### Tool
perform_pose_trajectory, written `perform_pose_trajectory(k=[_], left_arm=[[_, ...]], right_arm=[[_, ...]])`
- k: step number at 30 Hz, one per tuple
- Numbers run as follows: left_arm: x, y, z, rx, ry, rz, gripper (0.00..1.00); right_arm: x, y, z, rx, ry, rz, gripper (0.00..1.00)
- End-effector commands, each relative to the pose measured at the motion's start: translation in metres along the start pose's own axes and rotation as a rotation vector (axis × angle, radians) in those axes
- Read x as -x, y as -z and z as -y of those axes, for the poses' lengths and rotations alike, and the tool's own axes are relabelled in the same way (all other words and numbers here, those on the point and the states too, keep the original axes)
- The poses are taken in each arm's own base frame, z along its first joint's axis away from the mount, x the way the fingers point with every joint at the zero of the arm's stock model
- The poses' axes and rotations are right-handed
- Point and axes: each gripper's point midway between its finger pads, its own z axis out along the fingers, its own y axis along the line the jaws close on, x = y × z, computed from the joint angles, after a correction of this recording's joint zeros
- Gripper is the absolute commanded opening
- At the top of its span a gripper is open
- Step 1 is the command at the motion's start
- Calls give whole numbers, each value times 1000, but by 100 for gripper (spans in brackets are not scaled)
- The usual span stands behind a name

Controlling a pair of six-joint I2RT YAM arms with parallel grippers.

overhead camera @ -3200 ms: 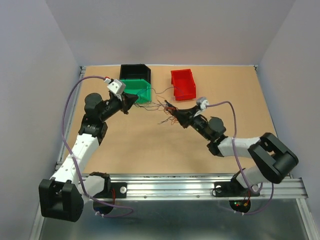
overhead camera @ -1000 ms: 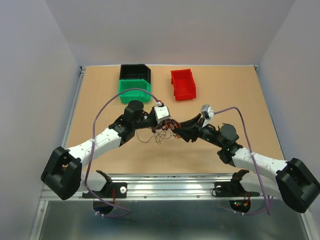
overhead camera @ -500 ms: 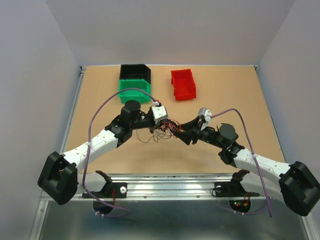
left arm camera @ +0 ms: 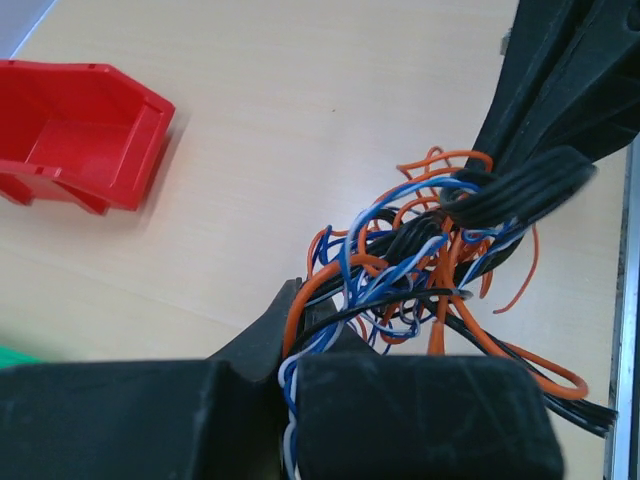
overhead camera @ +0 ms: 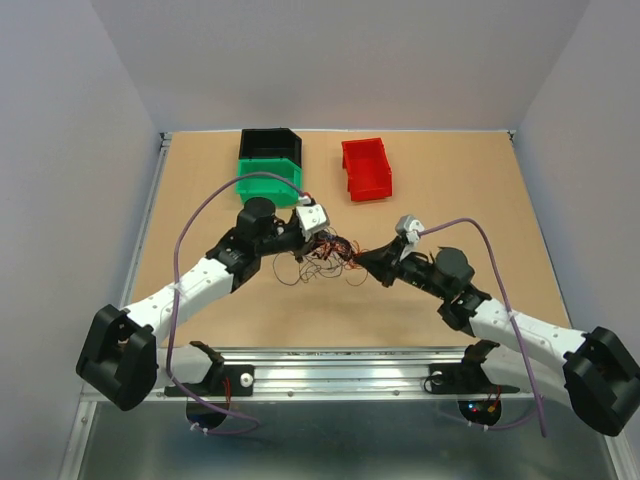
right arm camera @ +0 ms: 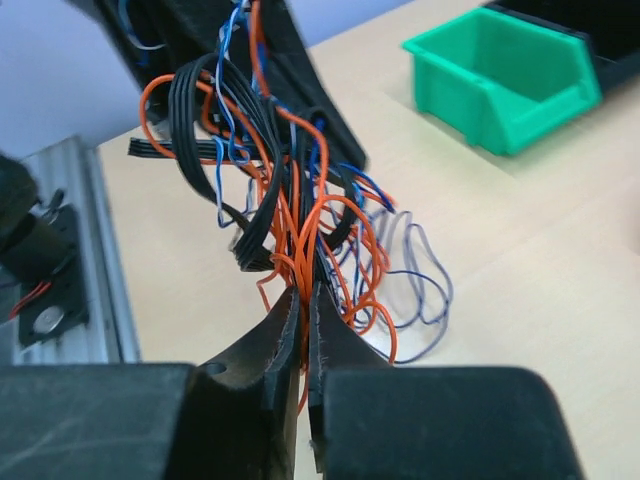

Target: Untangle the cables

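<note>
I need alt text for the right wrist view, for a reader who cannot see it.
The right gripper, jaws shut, pinches orange strands of a tangled clump of orange, black and blue cables over the table. A green bin stands behind.

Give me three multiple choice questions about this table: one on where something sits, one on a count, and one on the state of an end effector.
1. Where is the green bin?
A) at the table's right edge
B) against the black bin's near side
C) beside the right arm's base

2. How many bins stand on the table?
A) two
B) three
C) four

3. What is the right end effector doing?
A) hanging open and empty
B) shut on a bin's rim
C) shut on strands of the cables

Answers:
1 B: the top view shows it directly in front of the black bin.
2 B: there is one black, one green and one red bin.
3 C: its wrist view shows orange strands pinched between closed fingers.
</note>
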Motion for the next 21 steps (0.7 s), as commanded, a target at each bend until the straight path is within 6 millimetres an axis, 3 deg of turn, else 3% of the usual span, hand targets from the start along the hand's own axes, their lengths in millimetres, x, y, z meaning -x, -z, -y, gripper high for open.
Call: perform_pose_trajectory(k=[1, 2, 3, 4, 6, 10, 12, 13, 14, 17, 19, 21], left_arm=[[49, 22, -49, 197, 10, 126, 0], [47, 35, -73, 288, 35, 132, 0], [50, 44, -88, 344, 76, 158, 0], [49, 51, -100, 392, 99, 164, 0], [43, 69, -127, 489, 149, 170, 0], [31, 95, -168, 699, 236, 163, 0], [29, 103, -176, 743, 251, 165, 0], [29, 109, -181, 768, 257, 172, 0], [28, 114, -184, 795, 268, 176, 0], [29, 127, -191, 857, 278, 188, 0], [29, 130, -192, 872, 278, 193, 0], [36, 118, -177, 756, 247, 208, 0]], right_arm=[[44, 4, 40, -270, -19, 110, 1], [43, 18, 70, -458, -45, 120, 1], [55, 30, 80, -546, -60, 162, 1], [53, 53, 106, -742, -104, 185, 1], [58, 83, 121, -904, -142, 246, 1], [74, 163, 130, -1148, -208, 449, 1], [77, 189, 127, -1191, -223, 521, 1], [92, 209, 119, -1185, -253, 629, 1], [83, 225, 120, -1230, -257, 639, 0], [87, 252, 114, -1252, -299, 715, 0], [86, 244, 115, -1253, -307, 673, 1], [83, 224, 117, -1223, -292, 601, 1]])
